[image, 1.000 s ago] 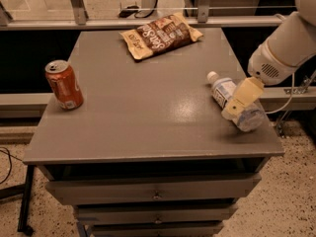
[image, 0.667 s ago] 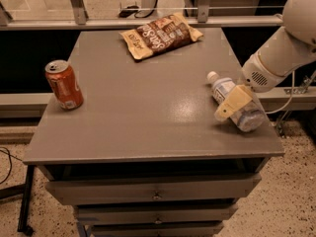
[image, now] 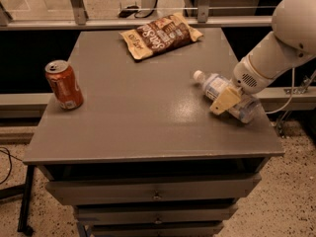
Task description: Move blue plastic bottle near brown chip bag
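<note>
The blue plastic bottle [image: 212, 85] lies on its side near the right edge of the grey table [image: 138, 117], its white cap pointing left. My gripper [image: 223, 101] is over the bottle's middle. One tan finger [image: 226, 98] crosses its near side, the other is hidden behind it, and the jaws are closing around the bottle. The brown chip bag [image: 161, 34] lies flat at the far edge of the table, up and left of the bottle.
An orange soda can [image: 64, 84] stands upright near the table's left edge. The table top sits on a cabinet with drawers [image: 155, 194]. A rail and glass panels [image: 98, 21] run behind the far edge. The arm's white body [image: 281, 43] reaches in from the right.
The gripper and the bottle have shifted a little to the left along the table. The can and the chip bag have not moved.
</note>
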`<action>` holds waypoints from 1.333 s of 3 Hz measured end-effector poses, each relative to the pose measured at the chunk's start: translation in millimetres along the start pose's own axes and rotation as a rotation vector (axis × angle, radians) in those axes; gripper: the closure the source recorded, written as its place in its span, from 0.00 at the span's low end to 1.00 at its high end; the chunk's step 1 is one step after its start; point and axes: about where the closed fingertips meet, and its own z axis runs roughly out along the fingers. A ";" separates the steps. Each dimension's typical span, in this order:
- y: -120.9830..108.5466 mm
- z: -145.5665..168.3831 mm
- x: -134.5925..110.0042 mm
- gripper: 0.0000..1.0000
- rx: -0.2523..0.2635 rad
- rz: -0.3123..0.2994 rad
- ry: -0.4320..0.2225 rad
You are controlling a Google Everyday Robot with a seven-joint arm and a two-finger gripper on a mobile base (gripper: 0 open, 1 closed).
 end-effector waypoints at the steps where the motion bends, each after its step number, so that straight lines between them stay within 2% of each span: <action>1: -15.8 -10.1 -34.6 0.87 0.044 -0.065 -0.033; 2: -49.3 -41.0 -77.0 1.00 0.141 -0.167 -0.058; 3: -56.4 -61.1 -93.1 1.00 0.176 -0.176 -0.097; 4: -54.5 -55.9 -90.2 1.00 0.165 -0.177 -0.090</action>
